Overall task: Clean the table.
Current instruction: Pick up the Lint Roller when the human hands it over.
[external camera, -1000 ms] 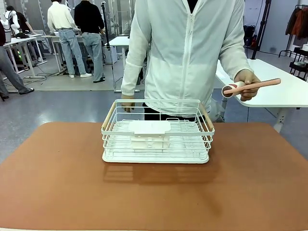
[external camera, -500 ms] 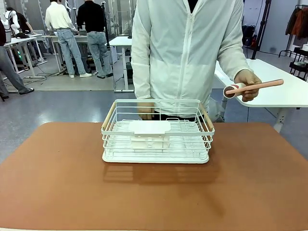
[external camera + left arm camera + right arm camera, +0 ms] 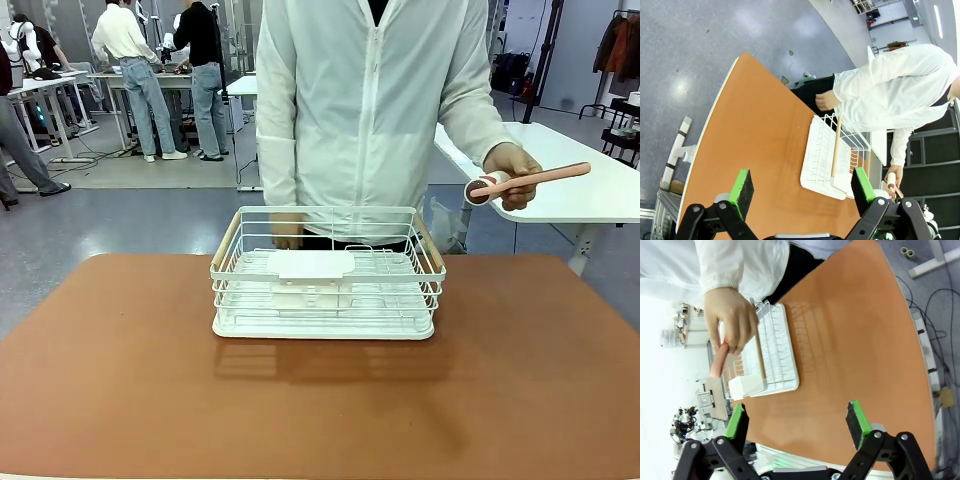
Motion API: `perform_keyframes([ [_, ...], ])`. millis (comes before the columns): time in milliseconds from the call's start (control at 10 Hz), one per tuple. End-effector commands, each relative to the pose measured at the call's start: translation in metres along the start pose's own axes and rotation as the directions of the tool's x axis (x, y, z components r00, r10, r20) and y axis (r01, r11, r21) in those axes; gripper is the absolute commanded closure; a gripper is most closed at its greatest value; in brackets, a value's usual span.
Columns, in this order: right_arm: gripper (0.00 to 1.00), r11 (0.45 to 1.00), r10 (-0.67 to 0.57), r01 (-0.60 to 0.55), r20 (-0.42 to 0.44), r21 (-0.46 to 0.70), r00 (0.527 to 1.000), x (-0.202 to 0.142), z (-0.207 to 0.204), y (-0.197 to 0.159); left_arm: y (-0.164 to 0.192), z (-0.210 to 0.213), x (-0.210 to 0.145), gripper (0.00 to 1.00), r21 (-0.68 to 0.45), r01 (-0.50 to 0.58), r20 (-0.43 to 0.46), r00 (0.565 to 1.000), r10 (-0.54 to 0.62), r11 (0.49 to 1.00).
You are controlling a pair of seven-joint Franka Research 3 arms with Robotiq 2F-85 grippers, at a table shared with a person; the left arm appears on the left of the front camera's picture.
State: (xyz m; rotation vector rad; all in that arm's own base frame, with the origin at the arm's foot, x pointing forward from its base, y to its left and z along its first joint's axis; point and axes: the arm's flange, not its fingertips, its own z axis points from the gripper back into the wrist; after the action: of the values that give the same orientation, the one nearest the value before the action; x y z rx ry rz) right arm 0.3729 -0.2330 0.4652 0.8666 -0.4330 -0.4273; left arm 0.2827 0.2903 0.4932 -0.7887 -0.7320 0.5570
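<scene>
We look across an open workroom with a grey floor, and in front of us lies the reddish-brown table (image 3: 120, 400), the thing to be cleaned. Its top is bare except for a white wire basket (image 3: 240, 272) standing squarely in the middle toward the far edge. A white block (image 3: 311, 265) sits inside the basket.

The person stands at the far side, just behind the basket. One hand (image 3: 515, 172) holds a roller (image 3: 545, 176) by its white roll, raised off to our right and above the white-topped table (image 3: 600, 200) behind. The roll end points inward and the handle outward. We judge that it is held up like this to be offered or shown, since it is well apart from the tabletop and not yet put to work. The other hand (image 3: 288, 232) hangs low behind the basket's far wall; whether it touches the wire we cannot tell.

Our left gripper (image 3: 802, 186) hovers high over the table with its jaws spread wide and nothing between the green pads. The right gripper (image 3: 797, 422) does the same on its side, jaws fully apart and empty. We read both as waiting, ready to receive a tool. The basket probably sits centred so that either arm can reach it.
</scene>
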Motion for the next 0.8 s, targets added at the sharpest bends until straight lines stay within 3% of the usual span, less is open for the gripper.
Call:
perform_keyframes([
  [0,0.00,0.956,-0.294,0.294,0.004,-0.002,0.956,-0.006,0.007,0.046,0.004,0.001,0.002,0.00,-0.022,0.017,0.002,1.000,-0.017,1.000],
  [100,0.00,0.938,-0.341,0.342,0.021,-0.056,0.940,-0.018,-0.002,0.068,0.004,0.001,0.002,0.00,-0.022,0.017,0.002,1.000,-0.017,1.000],
  [300,0.00,0.922,-0.381,0.384,0.067,-0.048,0.922,-0.033,-0.029,0.102,0.004,0.001,0.002,0.00,-0.022,0.017,0.002,1.000,-0.017,1.000],
  [700,0.00,0.919,-0.395,0.395,0.088,0.017,0.915,-0.046,-0.068,0.126,0.004,0.001,0.002,0.00,-0.022,0.017,0.002,1.000,-0.017,1.000],
])
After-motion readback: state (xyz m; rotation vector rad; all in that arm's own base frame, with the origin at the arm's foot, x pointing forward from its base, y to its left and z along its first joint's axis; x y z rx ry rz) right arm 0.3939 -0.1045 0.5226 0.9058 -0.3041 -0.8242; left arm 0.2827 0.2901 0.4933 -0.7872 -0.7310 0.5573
